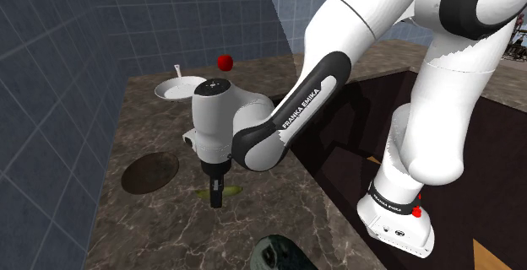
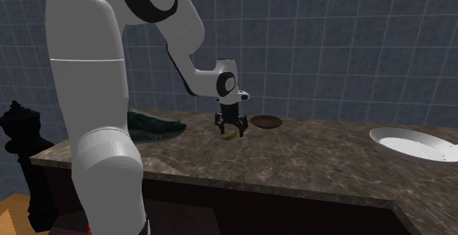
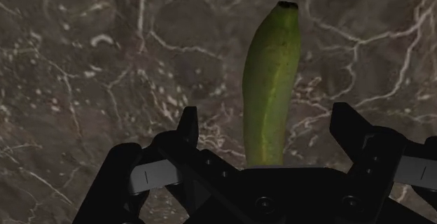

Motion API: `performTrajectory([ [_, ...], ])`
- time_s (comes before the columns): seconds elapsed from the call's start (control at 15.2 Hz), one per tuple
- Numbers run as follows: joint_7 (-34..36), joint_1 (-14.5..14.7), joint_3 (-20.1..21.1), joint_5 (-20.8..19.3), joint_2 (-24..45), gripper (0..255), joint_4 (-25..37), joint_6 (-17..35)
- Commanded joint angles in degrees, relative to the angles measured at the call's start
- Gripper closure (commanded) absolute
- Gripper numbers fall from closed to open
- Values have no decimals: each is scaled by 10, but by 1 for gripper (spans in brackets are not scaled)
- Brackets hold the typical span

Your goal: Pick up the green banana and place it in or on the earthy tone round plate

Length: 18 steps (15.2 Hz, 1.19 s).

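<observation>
Pincer (image 1: 216, 199) hangs over green banana (image 1: 230, 191) near brown plate (image 1: 150, 172).

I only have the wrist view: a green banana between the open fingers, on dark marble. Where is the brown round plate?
Observer: The brown round plate lies flat on the same dark marble counter, to the shoulder view's left of the gripper and apart from the green banana.
Operator: Anything standing between gripper and plate?
Observer: No. In the shoulder view, just bare marble shows between them.
Operator: What else is on the counter?
Observer: A white dish and a small red round thing sit at the counter's far end, well beyond the plate.
</observation>
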Motion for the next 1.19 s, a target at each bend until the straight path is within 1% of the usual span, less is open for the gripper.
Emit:
performTrajectory([
  [0.0, 0, 0, 0, 0, 0, 0, 0, 0],
  [0.07, 0, 0, 0, 0, 0, 255, 0, 0],
  [0.66, 0, 0, 0, 0, 0, 255, 0, 0],
  [1.12, -21, 0, 1, 28, -41, 255, 17, -54],
])
